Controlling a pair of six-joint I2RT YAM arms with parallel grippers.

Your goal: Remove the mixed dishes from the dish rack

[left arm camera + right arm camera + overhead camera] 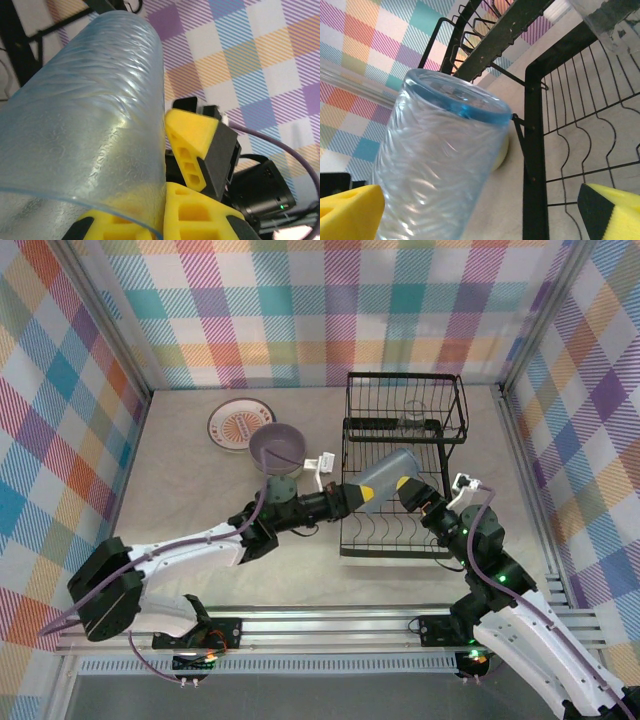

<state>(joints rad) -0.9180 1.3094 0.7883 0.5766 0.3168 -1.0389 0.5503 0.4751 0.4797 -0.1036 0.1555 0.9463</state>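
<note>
The clear bluish glass tumbler [388, 476] hangs tilted over the lower tray of the black wire dish rack [392, 553]. My left gripper [357, 495] is shut on its open rim. In the left wrist view the tumbler [85, 115] has its wall pinched between the yellow fingers [200, 210]. My right gripper [408, 488] stands open astride the tumbler [445, 165], its base uppermost and its far finger [612, 210] well clear. The sunburst plate [238, 423] and lavender bowl [277, 445] lie on the table.
A small clear glass [412, 421] stands in the rack's upper basket. The rack's black frame [532, 150] is just right of the tumbler. A pale greenish rounded edge [504, 150] peeks from behind the tumbler; I cannot tell what it is. Checked walls enclose the table.
</note>
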